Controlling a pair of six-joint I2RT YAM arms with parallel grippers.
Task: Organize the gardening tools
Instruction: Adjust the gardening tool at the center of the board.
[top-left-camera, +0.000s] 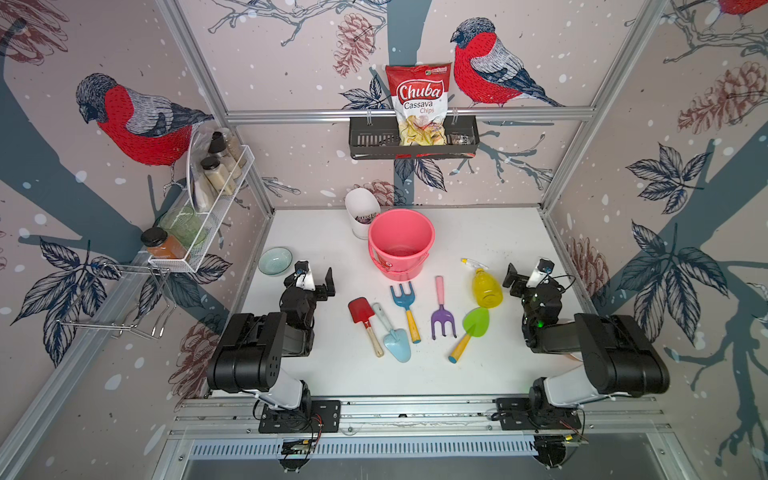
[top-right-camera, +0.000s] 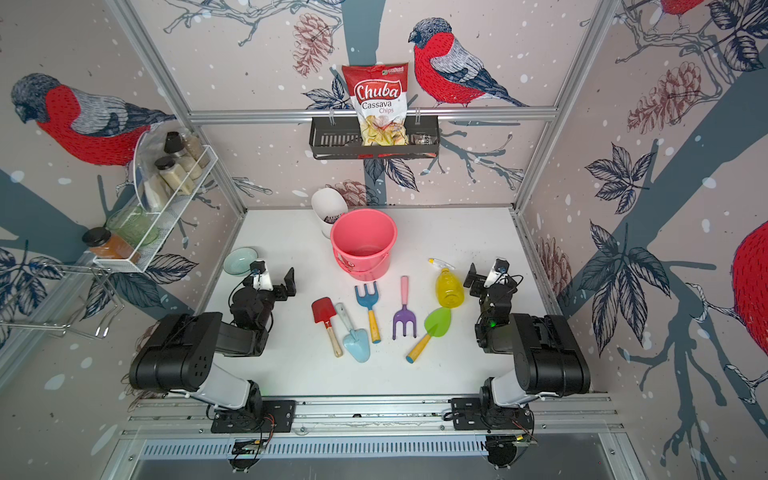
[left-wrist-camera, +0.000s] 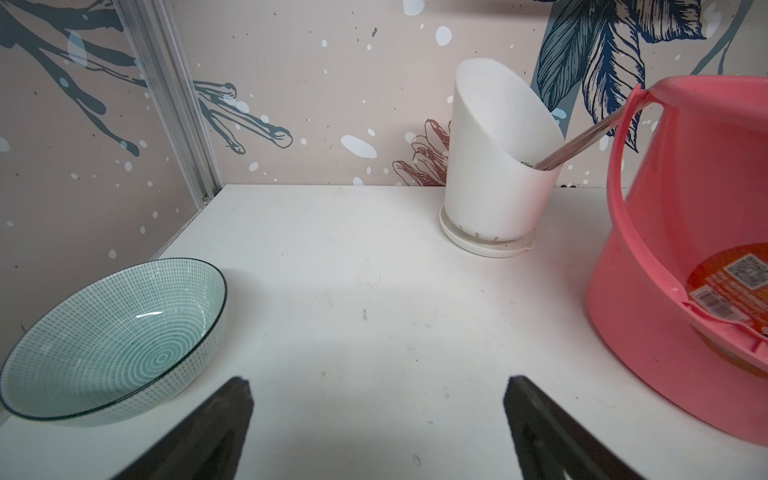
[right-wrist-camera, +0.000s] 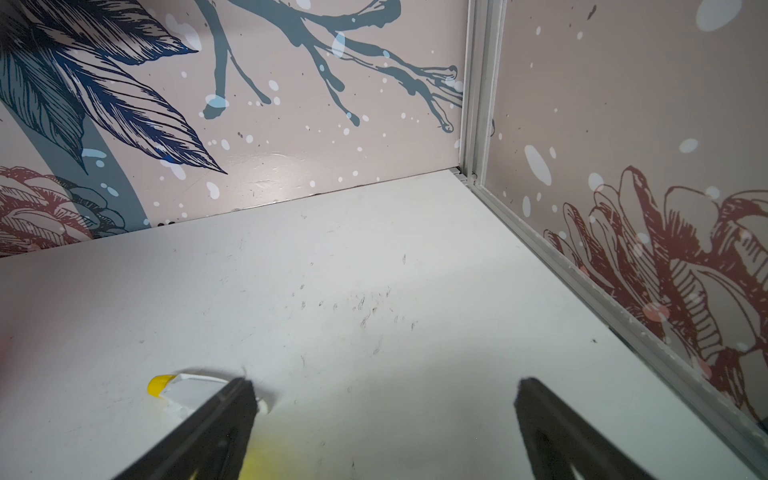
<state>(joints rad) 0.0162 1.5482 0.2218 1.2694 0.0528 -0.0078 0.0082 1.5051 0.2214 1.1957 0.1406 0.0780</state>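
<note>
White counter (top-left-camera: 478, 232), bird-print walls. Lying flat mid-counter, in a row before bucket (top-left-camera: 376, 253): shovel (top-left-camera: 360, 311), trowel (top-left-camera: 395, 345), fork (top-left-camera: 403, 299), rake (top-left-camera: 442, 316), spade (top-left-camera: 473, 324), bottle (top-left-camera: 487, 289). Probably light, stiff, slick plastic; best pinched across handles, bottle at neck. Long axes roughly front-to-back, spade slanted. Shovel and fork heads and bottle nozzle toward back wall, trowel and rake heads toward robot. Left fingers (left-wrist-camera: 239, 399) and right fingers (right-wrist-camera: 241, 395) wide, empty, flanking.

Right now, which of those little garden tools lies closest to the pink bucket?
The blue fork with the yellow handle: its prongs almost reach the pink bucket; no other tool comes so close.
</note>
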